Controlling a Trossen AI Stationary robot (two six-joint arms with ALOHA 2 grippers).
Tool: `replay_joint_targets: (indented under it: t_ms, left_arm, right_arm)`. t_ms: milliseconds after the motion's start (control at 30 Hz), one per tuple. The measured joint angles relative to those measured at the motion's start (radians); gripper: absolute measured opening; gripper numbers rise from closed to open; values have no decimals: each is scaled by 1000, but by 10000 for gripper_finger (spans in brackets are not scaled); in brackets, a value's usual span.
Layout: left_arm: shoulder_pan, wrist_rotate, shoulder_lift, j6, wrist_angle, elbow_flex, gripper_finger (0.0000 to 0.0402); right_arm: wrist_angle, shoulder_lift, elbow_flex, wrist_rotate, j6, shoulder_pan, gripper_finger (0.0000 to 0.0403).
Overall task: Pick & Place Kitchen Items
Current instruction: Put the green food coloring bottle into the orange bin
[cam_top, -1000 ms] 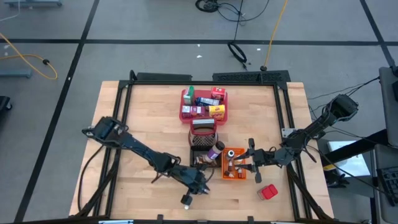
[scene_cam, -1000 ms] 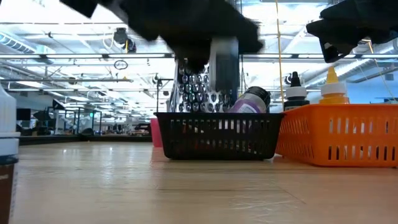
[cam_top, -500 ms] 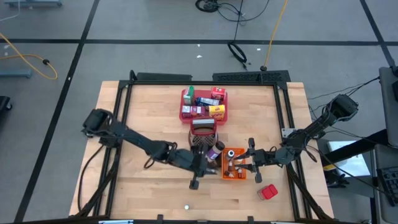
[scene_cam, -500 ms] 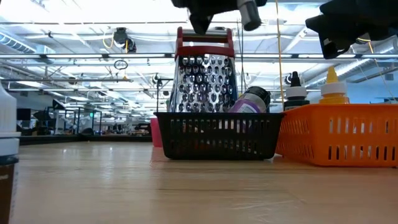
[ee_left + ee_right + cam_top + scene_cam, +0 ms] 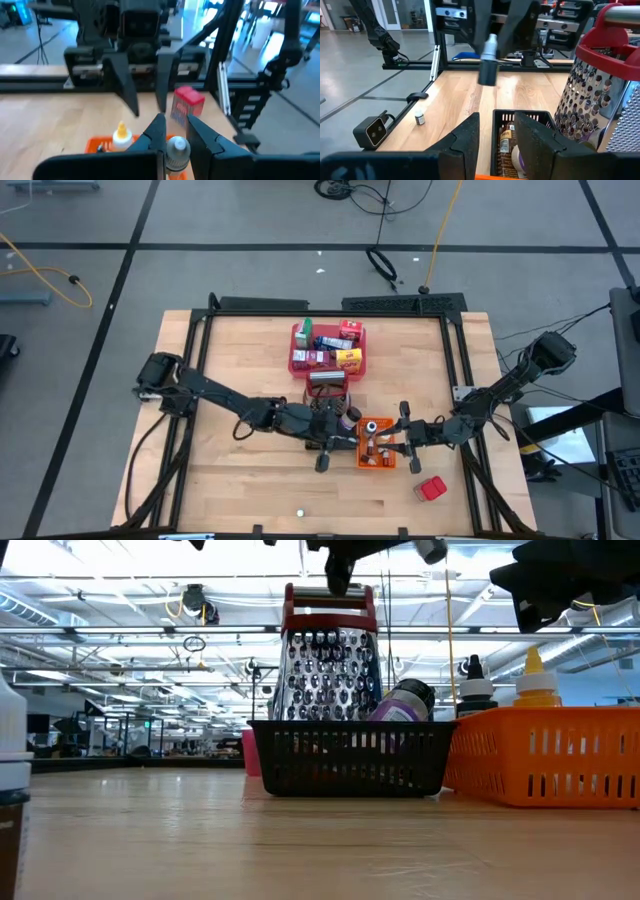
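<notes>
- Left claw (image 5: pixel 172 132) clenched on small grey-capped bottle (image 5: pixel 176 152), carried high above black wire basket (image 5: pixel 350 755), likely to clear its rim.
- Right claw (image 5: pixel 495 132) released, waiting beside orange bin (image 5: pixel 376 442).

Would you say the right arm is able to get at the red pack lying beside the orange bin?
Probably yes: the right gripper hovers open over the orange bin, and the red pack lies uncovered close by.

**Legible text check: none**

No lettering, brand, number or sign readable in any view. Packs in the red tray (image 5: pixel 328 348), upper centre of the high view, show printed labels too small to make out. Bottle labels likewise unreadable.
</notes>
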Motion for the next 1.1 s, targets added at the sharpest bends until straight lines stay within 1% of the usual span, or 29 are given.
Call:
replay_joint_targets:
  t_ms: [200, 333, 467, 600, 667, 867, 1100]
  left_arm:
    - [-1, 17, 83, -9, 139, 12, 37]
    - [-1, 22, 167, -12, 136, 94, 36]
    - [-1, 79, 258, -13, 57, 212, 36]
    - [-1, 79, 331, -6, -89, 315, 45]
    - [1, 77, 357, 11, -111, 350, 45]
    - [3, 58, 386, 23, -121, 372, 41]
    - [5, 50, 386, 25, -146, 372, 79]
  right_arm:
    - [8, 0, 0, 1, 0, -2, 114]
    - [16, 0, 0, 1, -4, -2, 114]
    - [15, 0, 0, 1, -18, -2, 114]
    - [15, 0, 0, 1, -18, -2, 114]
    - [15, 0, 0, 1, -19, -2, 114]
    - [15, 0, 0, 1, -19, -2, 114]
    - [14, 0, 0, 1, -22, -2, 114]
